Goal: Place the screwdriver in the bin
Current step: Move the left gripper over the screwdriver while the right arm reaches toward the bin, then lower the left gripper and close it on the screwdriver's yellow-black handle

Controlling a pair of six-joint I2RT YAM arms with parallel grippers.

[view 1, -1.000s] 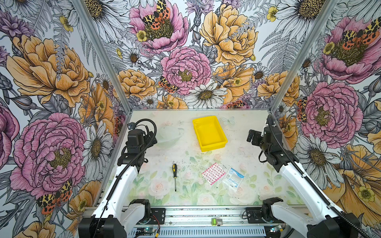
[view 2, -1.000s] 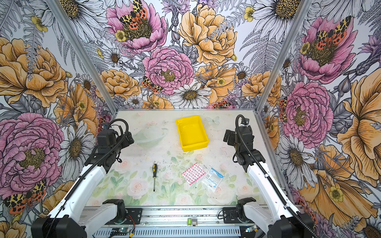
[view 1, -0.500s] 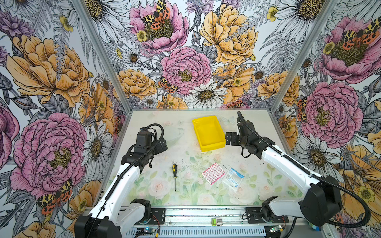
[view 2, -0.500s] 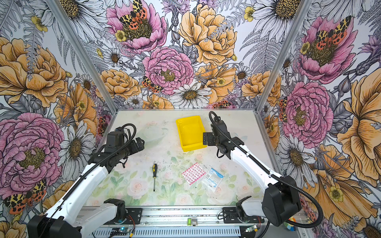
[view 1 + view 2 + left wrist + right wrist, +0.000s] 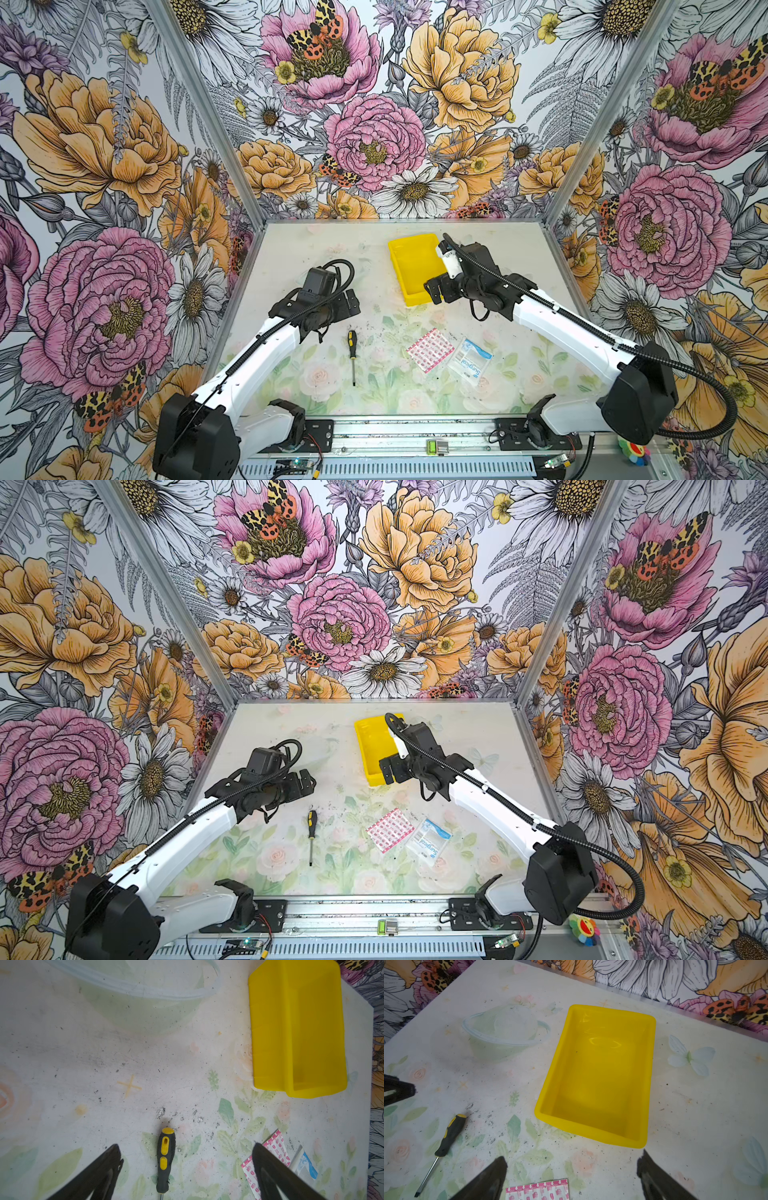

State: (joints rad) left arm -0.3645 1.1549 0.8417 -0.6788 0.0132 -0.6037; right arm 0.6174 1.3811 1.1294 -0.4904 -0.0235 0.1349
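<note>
The left gripper (image 5: pixel 186 1147), spread wide, could clip the slim screwdriver (image 5: pixel 165 1157) and roll it away from the bin (image 5: pixel 270 1043) at 1 o'clock.

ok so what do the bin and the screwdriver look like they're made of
The bin looks like moulded plastic, bright yellow and glossy: light glints on its smooth floor. The screwdriver has a black handle, probably rubbery, with fine ribbing, yellow inserts like hard plastic, and a thin shaft that seems bare metal.
</note>
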